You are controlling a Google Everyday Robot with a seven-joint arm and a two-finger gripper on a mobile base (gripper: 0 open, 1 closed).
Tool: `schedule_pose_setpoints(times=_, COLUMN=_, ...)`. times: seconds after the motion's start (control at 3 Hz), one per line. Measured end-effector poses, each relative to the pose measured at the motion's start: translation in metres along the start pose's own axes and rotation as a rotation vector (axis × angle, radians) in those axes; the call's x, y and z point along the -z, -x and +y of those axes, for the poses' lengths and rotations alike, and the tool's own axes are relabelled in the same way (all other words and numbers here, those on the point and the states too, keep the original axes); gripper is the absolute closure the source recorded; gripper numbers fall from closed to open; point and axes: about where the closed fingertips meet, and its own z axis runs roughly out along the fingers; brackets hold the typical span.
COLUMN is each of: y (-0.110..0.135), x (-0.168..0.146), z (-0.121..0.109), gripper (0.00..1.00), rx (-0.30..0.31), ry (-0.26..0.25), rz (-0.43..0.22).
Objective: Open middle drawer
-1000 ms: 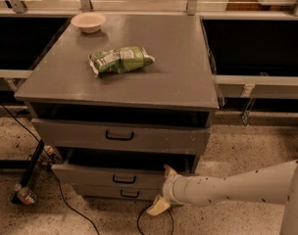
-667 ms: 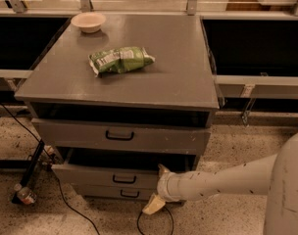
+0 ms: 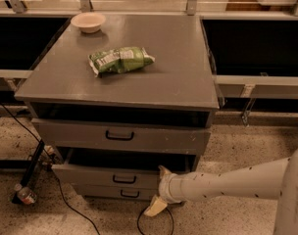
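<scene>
Camera view shows the middle drawer point(image 3: 92, 175) standing partly out below the top drawer point(image 3: 80, 133), its handle point(image 3: 124, 179) free. The gripper point(image 3: 158, 191) sits at the drawer's right front corner, claw spread and pinching nothing. It seems placed to hook the front rather than grasp the handle.

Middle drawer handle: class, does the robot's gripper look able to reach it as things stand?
Probably yes. The gripper hangs open just right of the handle on the middle drawer, near its height, with nothing visible between them.
</scene>
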Motion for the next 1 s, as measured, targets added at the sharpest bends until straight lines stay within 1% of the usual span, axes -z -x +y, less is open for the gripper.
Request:
schedule_pose_setpoints(times=0.33, y=-0.003, x=0.009, z=0.005, gripper=0.00, rx=0.024, ry=0.024, rz=-0.012)
schedule_pose_setpoints(times=0.67, y=-0.010, x=0.024, z=0.014, gripper=0.00, rx=0.045, ry=0.069, rz=-0.037)
schedule_pose_setpoints(times=1.0, y=-0.010, x=0.023, z=0.014, gripper=0.00, rx=0.045, ry=0.069, rz=-0.037)
